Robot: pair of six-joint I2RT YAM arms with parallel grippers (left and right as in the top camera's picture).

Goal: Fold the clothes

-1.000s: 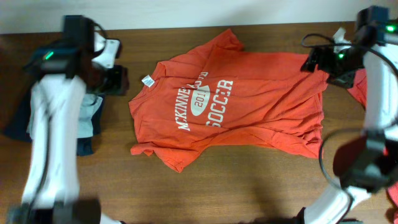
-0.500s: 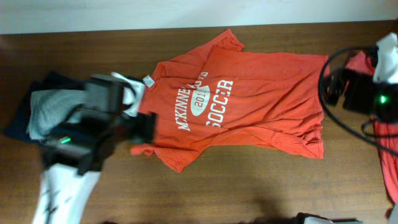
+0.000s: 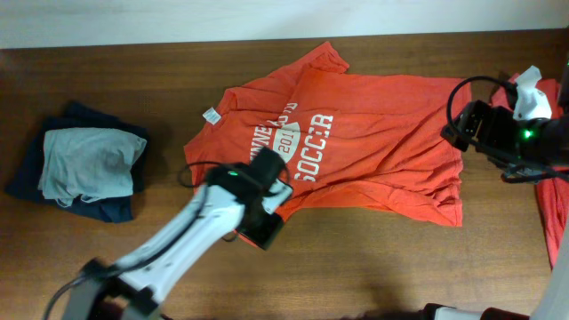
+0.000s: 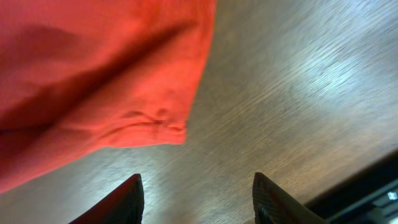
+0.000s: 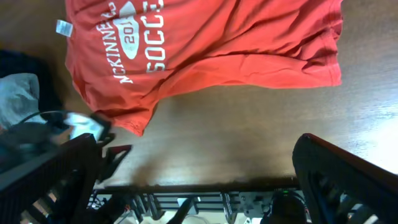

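**Overhead:** T-shirt (image 3: pixel 356 151) lies flat mid-table (image 3: pixel 356 276). Its long axis runs left–right: collar + tag at left, hem at right, one sleeve far, the other near-left. L gripper (image 3: pixel 265 224) is right over the near-left sleeve and covers its tip. Finger state can't be read from here. R gripper (image 3: pixel 458 133) is at the right hem, toward its far corner; its fingers are likewise unclear in this view. Folded navy/grey stack (image 3: pixel 84 164) sits at far left, well apart from the shirt. A second red garment (image 3: pixel 556 204) lies at the right edge.

**L wrist:** fingers (image 4: pixel 121 202) are spread apart w/ nothing btw them and bare wood beneath. The sleeve corner (image 4: pixel 165 127) lies just ahead of the tips, a bit toward the left-hand finger, so no cloth is in the gap yet. Prob. a short push fwd + down would get the hem btw the pads.

**R wrist:** fingers (image 5: pixel 348 180) are wide apart and empty. The camera is high, so much of the shirt's near side shows beyond the tips, w/ the hem toward the picture's right and bare wood under the gap.

**Judgement:** L arm is clearly nearer the sleeve/collar end and R arm nearer the hem. A fold prob. turns on each arm pinching its own end of the left–right axis.
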